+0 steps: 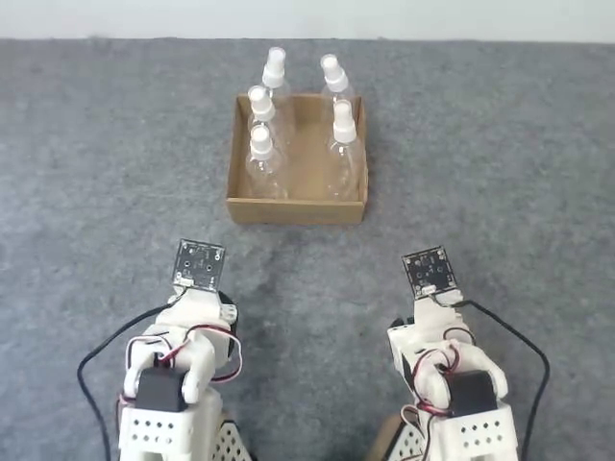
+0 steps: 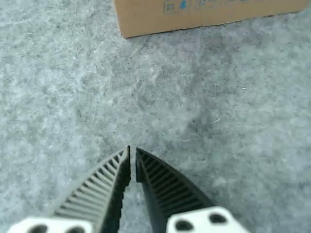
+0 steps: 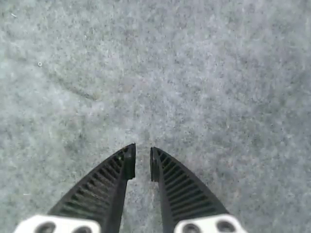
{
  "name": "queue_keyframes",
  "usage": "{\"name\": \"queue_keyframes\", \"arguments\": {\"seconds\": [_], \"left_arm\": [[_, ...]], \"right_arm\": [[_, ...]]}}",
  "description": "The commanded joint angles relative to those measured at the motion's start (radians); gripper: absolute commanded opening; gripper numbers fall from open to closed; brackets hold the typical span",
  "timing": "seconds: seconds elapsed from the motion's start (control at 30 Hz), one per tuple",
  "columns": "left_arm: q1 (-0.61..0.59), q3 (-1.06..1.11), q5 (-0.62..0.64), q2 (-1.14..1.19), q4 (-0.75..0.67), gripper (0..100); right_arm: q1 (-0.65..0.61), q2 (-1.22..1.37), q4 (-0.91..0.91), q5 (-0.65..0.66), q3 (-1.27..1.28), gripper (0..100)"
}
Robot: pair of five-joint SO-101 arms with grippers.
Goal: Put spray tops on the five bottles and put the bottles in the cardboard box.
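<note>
The cardboard box (image 1: 297, 209) sits at the far middle of the grey carpet. Five clear bottles with white spray tops stand upright in or at it: two at the far rim (image 1: 276, 69) (image 1: 333, 75), two along the left wall (image 1: 259, 104) (image 1: 261, 154) and one by the right wall (image 1: 343, 130). Whether the far two are inside I cannot tell. My left gripper (image 2: 132, 149) hangs shut and empty over carpet, a short way in front of the box's front wall (image 2: 209, 14). My right gripper (image 3: 142, 148) is shut on nothing, with bare carpet under it.
Both arms are folded back at the near edge, the left arm (image 1: 187, 355) and the right arm (image 1: 447, 370), each with cables trailing. Grey carpet (image 1: 106, 173) spreads out on both sides of the box and between it and the arms.
</note>
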Motion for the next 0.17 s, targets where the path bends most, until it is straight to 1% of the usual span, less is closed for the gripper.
{"name": "queue_keyframes", "arguments": {"seconds": [0.0,0.13], "left_arm": [[-0.003,-0.015,0.012,-0.021,0.005,1],[-0.003,-0.015,0.012,-0.021,0.005,1]], "right_arm": [[0.010,-0.016,0.005,0.017,0.025,0.7],[0.010,-0.016,0.005,0.017,0.025,0.7]]}}
